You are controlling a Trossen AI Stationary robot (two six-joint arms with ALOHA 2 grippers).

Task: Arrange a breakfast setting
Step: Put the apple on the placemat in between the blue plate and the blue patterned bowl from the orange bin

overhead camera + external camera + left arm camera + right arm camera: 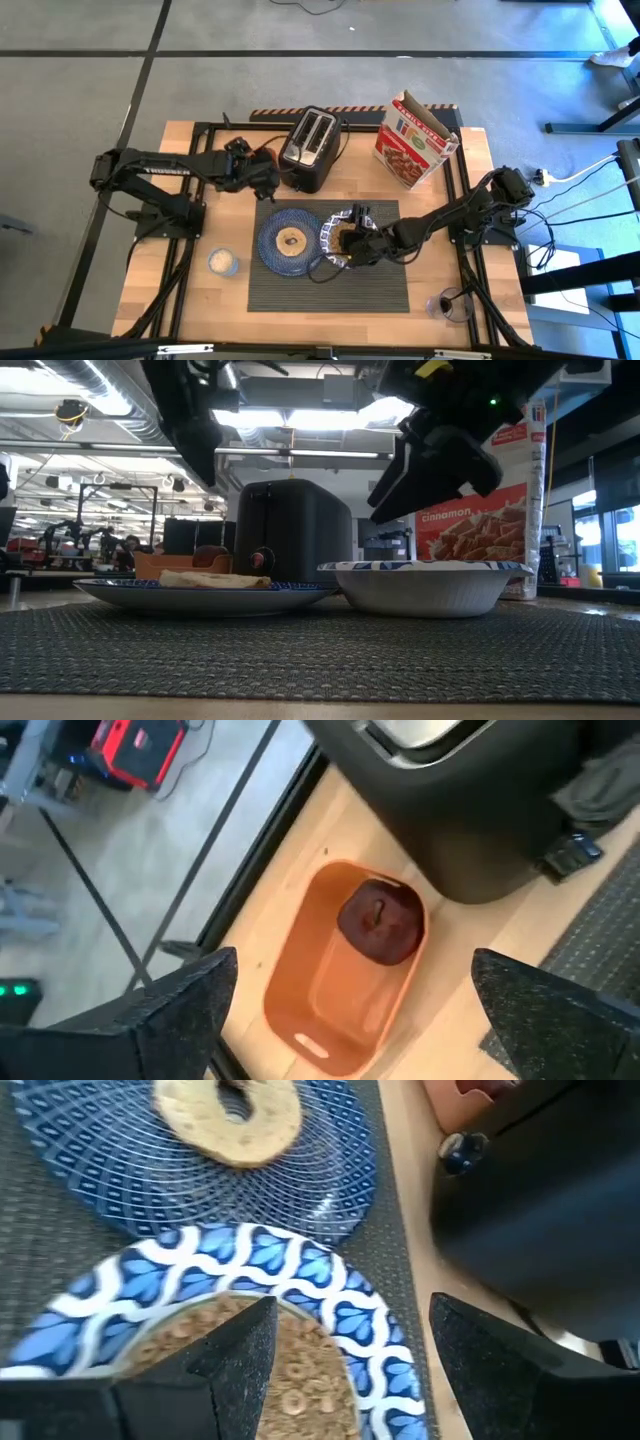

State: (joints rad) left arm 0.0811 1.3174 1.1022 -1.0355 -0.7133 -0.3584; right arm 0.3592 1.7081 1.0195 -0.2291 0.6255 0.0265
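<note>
A dark grey ribbed placemat (385, 275) lies mid-table. On it stands a dark blue plate (272, 255) with a bagel (291, 240) on top, and beside it a blue-and-white bowl (330, 1315) holding cereal. My right gripper (352, 240) is open above the bowl's rim (430, 567) and clear of it, with its fingers on either side of the rim. My left gripper (265, 180) is open above an orange tub (315, 1005), where the dark red apple (382, 920) sits on the tub's floor. The spoon does not show.
A black toaster (312, 148) stands behind the placemat, right beside the tub. A cereal box (415, 138) stands at the far right. A small glass (222, 262) stands left of the placemat and another glass (450, 305) at the near right.
</note>
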